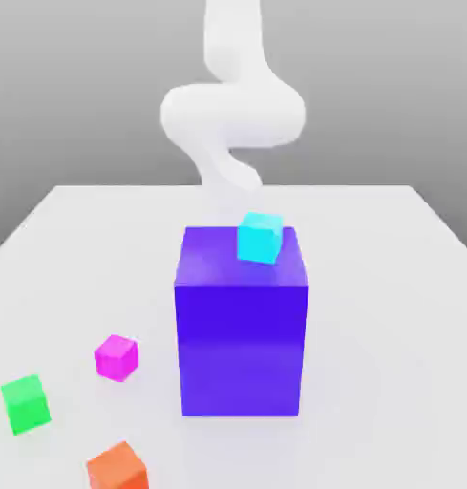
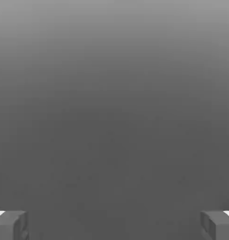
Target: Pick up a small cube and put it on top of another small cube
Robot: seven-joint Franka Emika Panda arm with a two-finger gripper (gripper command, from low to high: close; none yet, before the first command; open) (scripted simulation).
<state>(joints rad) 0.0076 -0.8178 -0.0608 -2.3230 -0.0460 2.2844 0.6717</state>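
1. While the orange cube and green cube lie nearest, the small cube rests just behind them on the table.
2. The cyan cube tops the purple block.
3. The gripper fingers stand wide apart, empty.

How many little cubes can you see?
4: a cyan cube atop the big purple block; a magenta cube, green cube and orange cube on the table. The block may hide others.

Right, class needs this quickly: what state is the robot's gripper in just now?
Gripper: open, fingers spread wide apart, nothing held between them.
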